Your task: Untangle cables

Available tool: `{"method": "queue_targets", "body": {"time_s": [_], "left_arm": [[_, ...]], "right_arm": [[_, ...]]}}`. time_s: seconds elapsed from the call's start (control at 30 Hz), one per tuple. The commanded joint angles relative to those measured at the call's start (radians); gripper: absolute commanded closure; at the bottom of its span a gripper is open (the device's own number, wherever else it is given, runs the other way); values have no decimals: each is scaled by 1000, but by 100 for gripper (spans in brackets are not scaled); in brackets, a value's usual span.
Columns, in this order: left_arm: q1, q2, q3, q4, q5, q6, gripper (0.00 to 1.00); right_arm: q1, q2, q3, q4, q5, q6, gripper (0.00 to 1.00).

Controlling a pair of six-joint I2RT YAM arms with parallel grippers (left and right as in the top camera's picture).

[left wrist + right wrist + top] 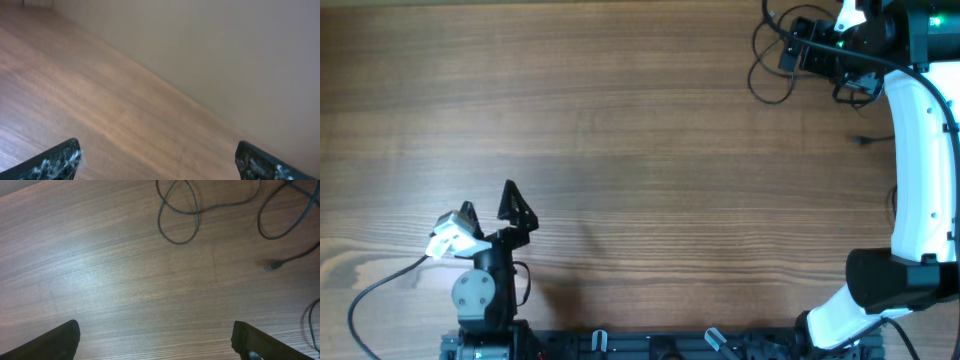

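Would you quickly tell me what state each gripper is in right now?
Left gripper: open, jaws wide apart, holding nothing.
Right gripper: open, holding nothing; the cables lie ahead, clear of its jaws.

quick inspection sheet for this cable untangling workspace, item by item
surface: brown wood-grain table, no spills seen
job's things: thin black cables in loose overlapping loops at the far right; small plug end lying on the wood
clutter: nothing seen
grippers: left claw open, empty; right claw open, empty, short of the loops
cables: thicker dark arm cable curving beside the left arm
surroundings: plain beige wall beyond the table edge
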Motion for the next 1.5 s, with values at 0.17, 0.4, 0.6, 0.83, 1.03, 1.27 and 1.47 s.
{"method": "queue_targets", "body": {"time_s": [0.17,0.4,0.6,0.83,1.03,1.27,1.47], "left_arm": [[12,-19,-1,-8,13,1,0],[10,-17,-1,-8,12,1,0],[10,-17,-1,-8,12,1,0],[10,-17,-1,-8,13,1,0],[10,-17,-1,-8,13,0,0],[10,-17,-1,-7,6,16,0],[10,-17,-1,-12,185,406,0]], "right_arm": [[0,-19,3,0,-12,-18,0],[-1,-19,3,0,-12,-18,0],[0,-19,3,0,-12,-18,0],[-1,-19,3,0,-12,-18,0],[-1,-19,3,0,-12,-18,0],[-1,-19,3,0,-12,-18,0],[-1,-19,3,0,-12,-18,0]]}}
